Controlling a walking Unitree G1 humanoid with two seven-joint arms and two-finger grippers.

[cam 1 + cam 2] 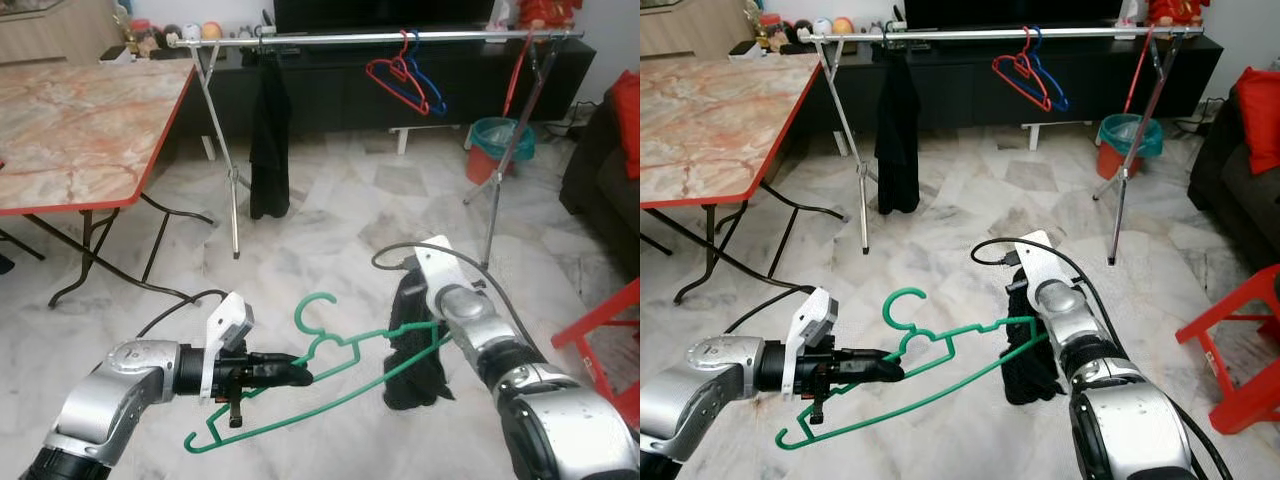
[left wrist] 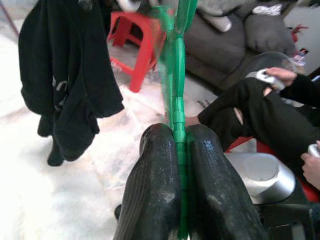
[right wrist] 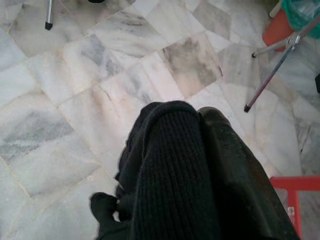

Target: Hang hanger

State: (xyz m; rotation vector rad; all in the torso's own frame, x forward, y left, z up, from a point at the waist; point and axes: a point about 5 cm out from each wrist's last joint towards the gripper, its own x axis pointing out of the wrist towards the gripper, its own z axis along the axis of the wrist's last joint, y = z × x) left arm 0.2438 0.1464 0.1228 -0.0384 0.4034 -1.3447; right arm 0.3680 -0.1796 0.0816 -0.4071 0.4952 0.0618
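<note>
A marble-topped table (image 1: 70, 120) with a red edge stands on the left. 1 red stool (image 1: 610, 345) sits at right, a dark sofa (image 1: 600, 170) behind it, and a red bin with a teal liner (image 1: 500, 140) beyond.

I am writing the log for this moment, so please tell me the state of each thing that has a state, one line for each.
Green hanger: held off the floor, not yet on the rail.
Left gripper: shut on the green hanger.
Right gripper: shut on a black garment that hangs from it.
Clothes rail: standing upright.
Red hanger: hung on the rail.
Blue hanger: hung beside the red one.
Black clothing: hanging from the rail.
</note>
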